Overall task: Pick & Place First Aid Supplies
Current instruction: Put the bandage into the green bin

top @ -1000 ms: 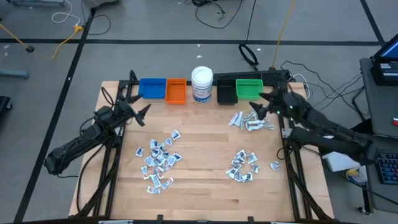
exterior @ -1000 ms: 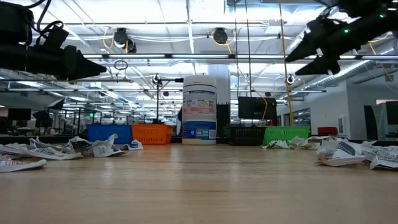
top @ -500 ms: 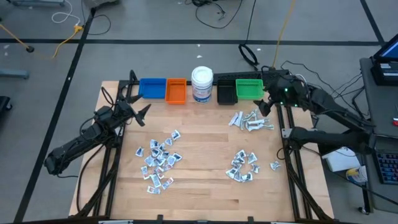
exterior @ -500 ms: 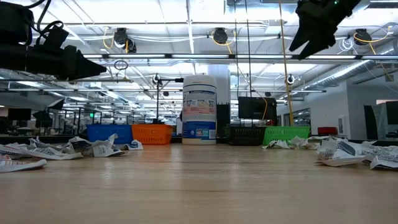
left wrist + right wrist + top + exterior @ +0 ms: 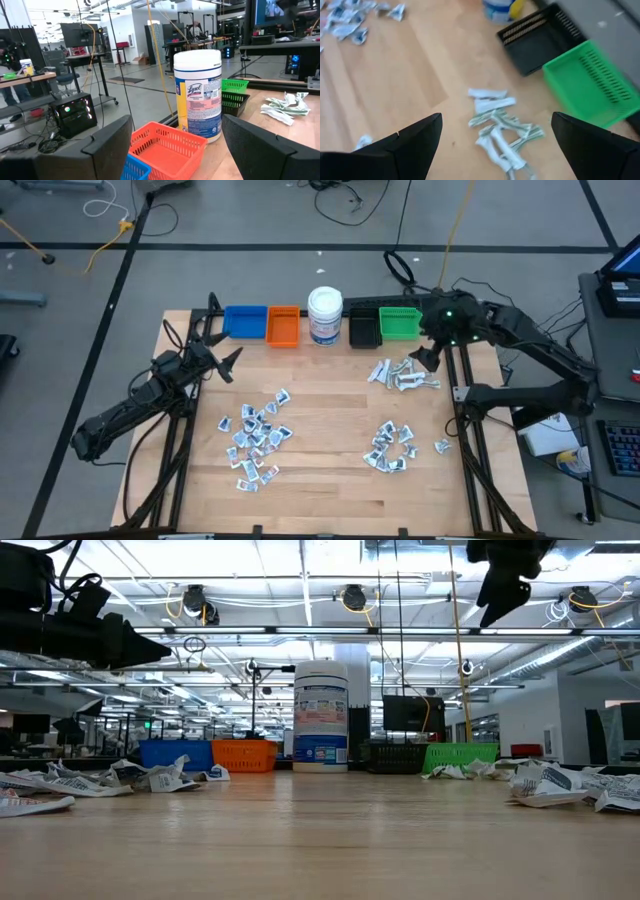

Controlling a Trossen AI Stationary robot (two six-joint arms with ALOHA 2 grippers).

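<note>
Packets lie untouched while the right gripper, fingers wide, has swung toward the green bin.

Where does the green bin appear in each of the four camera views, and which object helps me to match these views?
High view: the green bin is at the far edge of the table, right of the black bin.
Low view: it is right of centre, behind some packets.
Left wrist view: it shows just right of the white jar.
Right wrist view: it is at the right side.
Shared landmark: the black bin beside it.
</note>
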